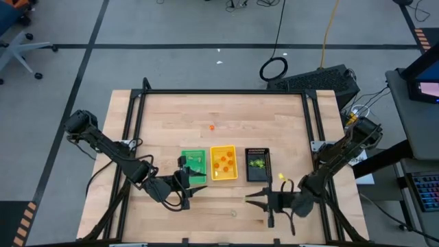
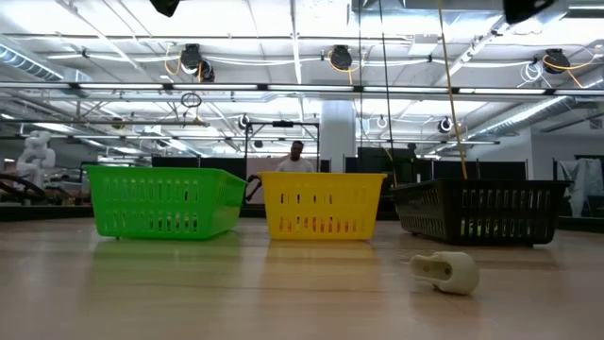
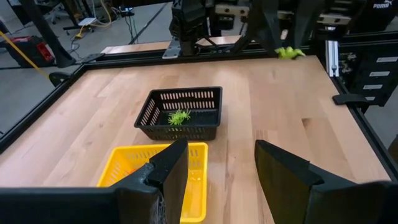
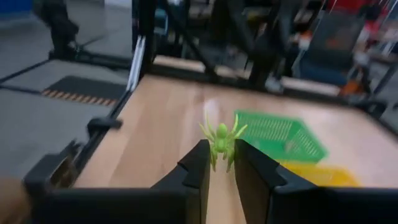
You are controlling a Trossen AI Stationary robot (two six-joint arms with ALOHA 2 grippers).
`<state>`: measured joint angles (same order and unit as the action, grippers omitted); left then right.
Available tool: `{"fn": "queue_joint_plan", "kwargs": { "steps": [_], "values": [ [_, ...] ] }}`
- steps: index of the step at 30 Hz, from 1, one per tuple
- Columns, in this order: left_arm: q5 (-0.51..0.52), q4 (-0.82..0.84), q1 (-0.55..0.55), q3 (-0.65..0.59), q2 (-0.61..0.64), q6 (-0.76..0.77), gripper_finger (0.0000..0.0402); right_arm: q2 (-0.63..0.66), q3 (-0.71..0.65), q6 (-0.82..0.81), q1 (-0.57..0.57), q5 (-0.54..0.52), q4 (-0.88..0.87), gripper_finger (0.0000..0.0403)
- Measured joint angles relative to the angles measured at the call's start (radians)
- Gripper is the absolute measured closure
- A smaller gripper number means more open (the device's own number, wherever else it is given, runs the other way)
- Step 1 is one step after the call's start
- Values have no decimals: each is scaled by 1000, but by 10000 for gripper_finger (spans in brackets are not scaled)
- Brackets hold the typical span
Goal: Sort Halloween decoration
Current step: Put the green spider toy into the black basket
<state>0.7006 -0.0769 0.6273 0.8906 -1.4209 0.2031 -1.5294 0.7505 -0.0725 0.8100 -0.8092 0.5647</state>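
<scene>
A pale wooden table (image 1: 226,113) framed by black rails carries a green tray (image 1: 194,167), a yellow tray (image 1: 223,162) and a black tray (image 1: 258,164) side by side, while a person (image 2: 296,157) stands far back in the room. The left gripper (image 1: 199,190) reaches in high just in front of the green tray, its fingers (image 3: 168,168) apart and empty. The right gripper (image 4: 221,163), near the front edge before the black tray, is clamped on a yellow-green spider (image 4: 221,140); orange trinkets (image 1: 223,164) lie in the yellow tray, a green one (image 3: 179,116) in the black tray, a lone orange piece (image 1: 211,127) mid-table and a whitish one (image 2: 445,269) on the wood
</scene>
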Motion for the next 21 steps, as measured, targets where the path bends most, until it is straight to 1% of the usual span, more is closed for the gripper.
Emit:
{"fn": "queue_joint_plan", "kwargs": {
  "steps": [2,4,8,10,11,17,21],
  "values": [
    [2,0,0,0,0,0,217,0,-28,92,-20,2,103,351],
    [3,0,0,0,0,1,217,-1,-37,175,-41,15,168,351],
    [3,0,0,0,0,2,217,2,-37,293,-83,64,251,351],
    [3,0,0,0,0,2,217,13,-37,330,-100,90,262,351],
    [4,0,0,0,0,3,217,22,-37,341,-107,104,260,351],
    [3,4,0,0,0,26,217,107,-37,422,-111,108,227,351],
    [3,4,0,0,0,26,217,209,-37,423,-102,109,90,351]
  ]
}}
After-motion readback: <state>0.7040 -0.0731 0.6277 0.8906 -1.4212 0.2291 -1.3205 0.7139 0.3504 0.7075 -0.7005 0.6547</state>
